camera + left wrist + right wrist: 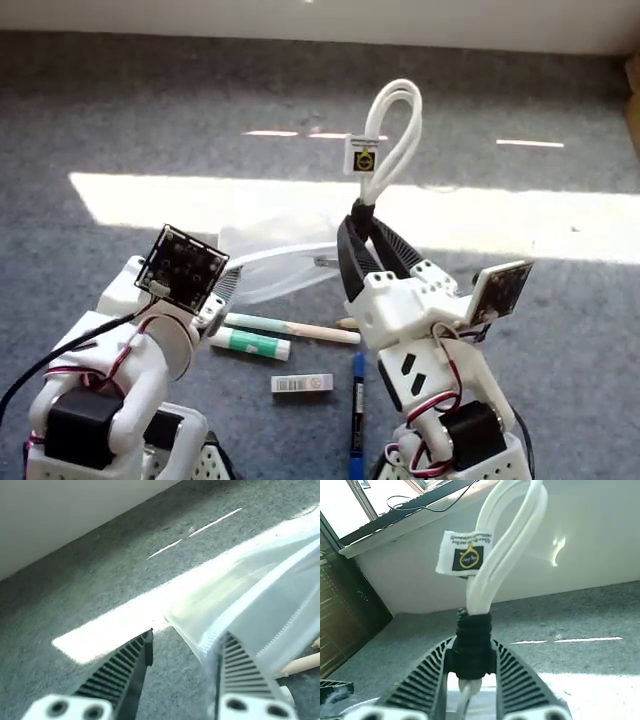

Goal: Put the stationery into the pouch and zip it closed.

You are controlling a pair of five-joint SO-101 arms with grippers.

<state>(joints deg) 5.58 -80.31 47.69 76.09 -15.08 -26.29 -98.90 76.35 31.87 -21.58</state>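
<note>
Wrist views: a white cord loop (pixel 487 575) is clamped in the right pincer (pixel 472 645), and the left pincer (pixel 189 636) is spread beside the pouch (pixel 270 600), whose mouth must next be opened for loading.

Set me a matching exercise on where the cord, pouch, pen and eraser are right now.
Things: 1 white cord loop; 2 clear pouch; 3 blue pen; 4 white eraser.
Places: A on the carpet beside the right arm's base; B clamped upright in the right gripper; C edge at the open left gripper; D on the carpet beside the green-and-white tube.
Pairs: 1-B, 2-C, 3-A, 4-D.
</note>
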